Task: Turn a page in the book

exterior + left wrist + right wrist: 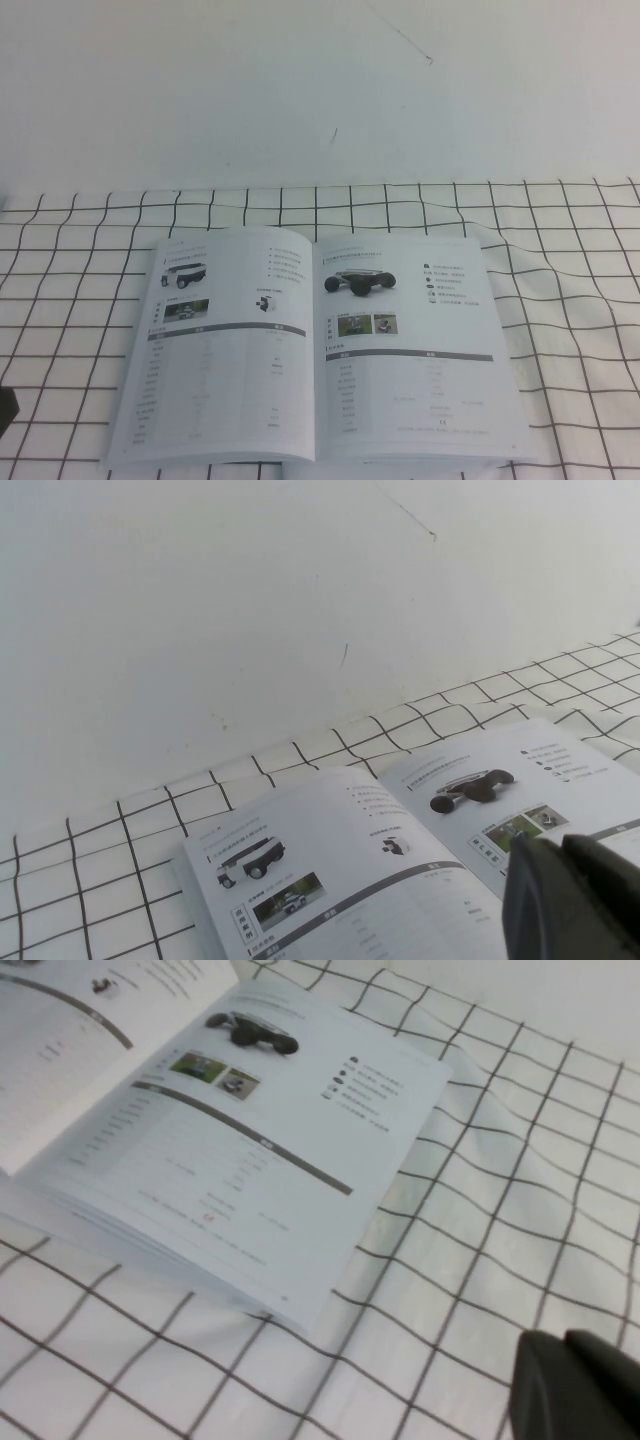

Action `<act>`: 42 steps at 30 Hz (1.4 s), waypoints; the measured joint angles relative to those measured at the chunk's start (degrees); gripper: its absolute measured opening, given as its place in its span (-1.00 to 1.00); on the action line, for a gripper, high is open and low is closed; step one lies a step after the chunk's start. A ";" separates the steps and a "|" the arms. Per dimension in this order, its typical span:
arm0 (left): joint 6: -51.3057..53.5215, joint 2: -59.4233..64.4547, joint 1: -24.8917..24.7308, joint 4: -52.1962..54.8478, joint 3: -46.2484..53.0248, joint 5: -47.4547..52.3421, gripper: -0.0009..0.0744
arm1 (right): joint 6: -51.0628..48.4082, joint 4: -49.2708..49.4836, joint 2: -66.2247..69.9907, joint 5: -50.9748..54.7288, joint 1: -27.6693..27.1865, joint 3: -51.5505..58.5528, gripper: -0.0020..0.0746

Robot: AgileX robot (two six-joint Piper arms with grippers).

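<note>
White glossy pages: the book [320, 350] lies open & flat on a black-grid white cloth [580, 300], spine roughly centred in the high view, near edge running to the bottom of that frame. The page [415, 340] on the robot's right carries a dark chassis pic, icon list, two small photos and a grey-barred table; it lies flat.

High view shows neither gripper, only a dark bit at the lower left edge, can't tell what. Left wrist view adds the left gripper [570, 900]: dark fingers well above the table, seen against the book's right-hand page, near the small photos; open or closed can't be told. That view also shows the white wall [250, 600] behind the cloth.

Right wrist view alone shows the page stack's thickness at the book's outer right corner, plus the right gripper [575, 1385], fingers closed on nothing, above bare cloth, apart from the book.
</note>
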 joint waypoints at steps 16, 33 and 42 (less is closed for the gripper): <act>0.00 0.00 0.00 0.00 0.00 1.59 -0.98 | 1.74 5.72 -0.15 4.25 0.00 0.22 -0.95; -0.04 -2.88 4.96 3.90 2.72 1.42 -0.98 | 1.74 5.80 -0.15 4.25 0.00 0.22 -0.95; -0.04 -10.22 21.45 1.58 12.70 -6.40 -0.98 | 1.74 5.80 -0.15 4.25 0.00 0.22 -0.95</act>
